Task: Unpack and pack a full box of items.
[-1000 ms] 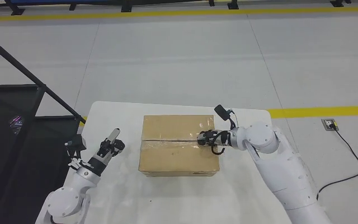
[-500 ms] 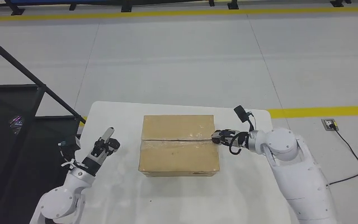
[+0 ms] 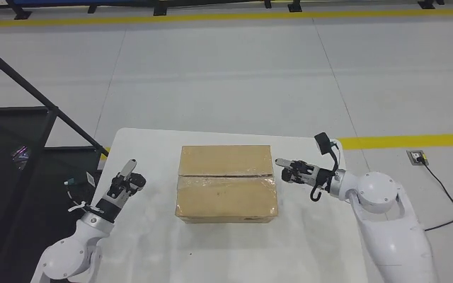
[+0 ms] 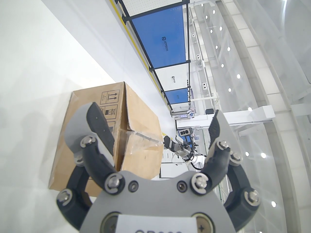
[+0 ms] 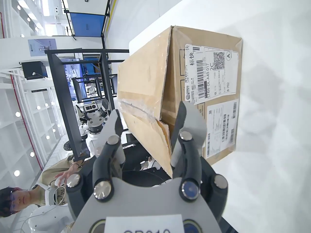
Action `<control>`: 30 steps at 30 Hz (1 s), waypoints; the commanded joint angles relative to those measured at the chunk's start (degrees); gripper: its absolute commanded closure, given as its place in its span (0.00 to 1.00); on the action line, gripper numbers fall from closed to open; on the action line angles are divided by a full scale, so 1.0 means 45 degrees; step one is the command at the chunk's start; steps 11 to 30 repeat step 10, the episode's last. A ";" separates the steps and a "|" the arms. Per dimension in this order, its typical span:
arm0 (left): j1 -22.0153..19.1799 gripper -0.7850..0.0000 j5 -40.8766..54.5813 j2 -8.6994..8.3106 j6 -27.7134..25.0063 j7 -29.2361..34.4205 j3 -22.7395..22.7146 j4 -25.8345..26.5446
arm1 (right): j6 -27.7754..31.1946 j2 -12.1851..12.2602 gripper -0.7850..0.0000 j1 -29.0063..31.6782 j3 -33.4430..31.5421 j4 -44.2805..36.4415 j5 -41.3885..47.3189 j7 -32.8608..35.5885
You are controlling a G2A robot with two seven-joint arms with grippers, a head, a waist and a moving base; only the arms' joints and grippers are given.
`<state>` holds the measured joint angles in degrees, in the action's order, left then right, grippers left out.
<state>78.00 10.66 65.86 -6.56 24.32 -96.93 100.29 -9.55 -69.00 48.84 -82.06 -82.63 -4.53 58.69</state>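
The cardboard box (image 5: 145, 73) carries a white shipping label (image 5: 211, 73) with barcodes, a square code and a circled letter on the end facing the right arm, with a second barcoded label (image 5: 221, 127) just beside it. The opposite end bears printed handling symbols (image 4: 110, 97), upward arrows among them. A blue wall panel (image 4: 165, 37) shows a small logo.

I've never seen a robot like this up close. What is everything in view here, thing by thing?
cardboard box: one, brown, middle of the table, flaps down
shipping labels: two, white, on the box end facing the right gripper
table: one, white, under the box
floor stripes: two, yellow, one beside the table, one farther off
pole: one, black, slanting past the table on the left gripper's side
left gripper: one, grey and black, open, beside the box, apart from it
right gripper: one, grey and black, open, at the box's other end
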 commanded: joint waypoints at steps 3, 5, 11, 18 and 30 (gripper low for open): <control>0.0000 0.00 0.0000 0.0000 0.0000 0.0000 0.0000 0.0000 | 0.0001 0.0000 0.18 0.0000 0.0000 0.0000 0.0000 0.0000; 0.0000 0.00 0.0000 0.0000 0.0000 0.0000 0.0000 0.0000 | 0.0001 0.0000 0.08 0.0000 0.0000 0.0000 0.0000 0.0000; 0.0000 0.00 0.0000 0.0000 0.0000 0.0000 0.0000 0.0000 | 0.0001 0.0000 0.00 0.0000 0.0000 -0.0001 0.0000 0.0000; 0.0000 0.00 0.0000 0.0000 0.0000 0.0000 0.0000 0.0000 | 0.0001 0.0000 0.00 0.0000 0.0000 -0.0001 0.0000 0.0000; 0.0000 0.00 0.0000 0.0000 0.0000 0.0000 0.0000 0.0000 | 0.0001 0.0000 0.00 0.0000 0.0000 -0.0001 0.0000 0.0000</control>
